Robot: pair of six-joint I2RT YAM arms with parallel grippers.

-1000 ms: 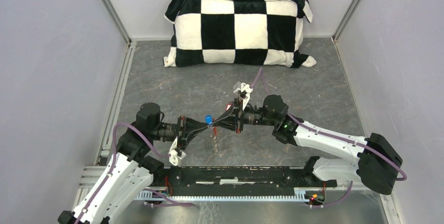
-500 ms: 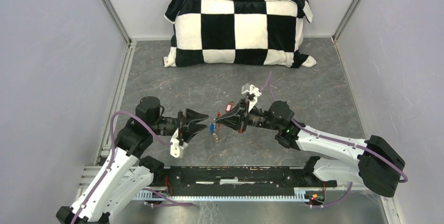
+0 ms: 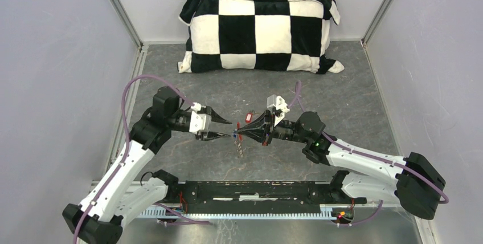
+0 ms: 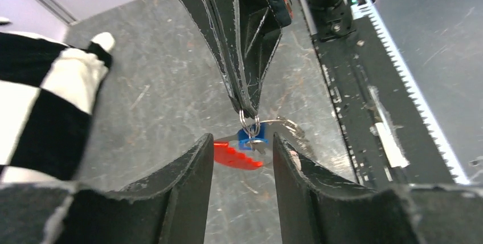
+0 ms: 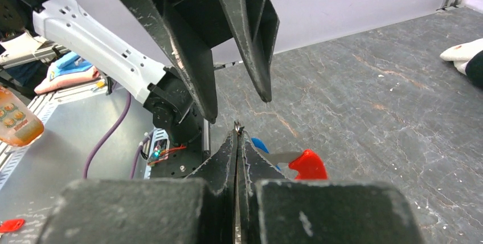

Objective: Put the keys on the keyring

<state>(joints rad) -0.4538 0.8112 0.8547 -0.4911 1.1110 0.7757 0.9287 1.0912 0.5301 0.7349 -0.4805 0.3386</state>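
Right pincer (image 3: 237,133) is pressing its 2 fingers together and pinching a small silver keyring (image 4: 249,123) at their very tips, over the grey worktop (image 3: 353,101). The keys (image 4: 287,124) are hanging from that ring just below the tips, bunched with 1 blue tag (image 4: 250,140) and 1 red tag (image 4: 234,157). Whether the bunch is touching the worktop cannot be told. Left pincer (image 4: 242,141) is facing the right one tip to tip with its 2 fingers spread and gripping nothing. In the left wrist view the ring and tags are showing in the gap between those fingers, and contact with either finger cannot be told. A black-and-white checked pillow (image 3: 259,30) is lying along the far wall, well apart from both arms.
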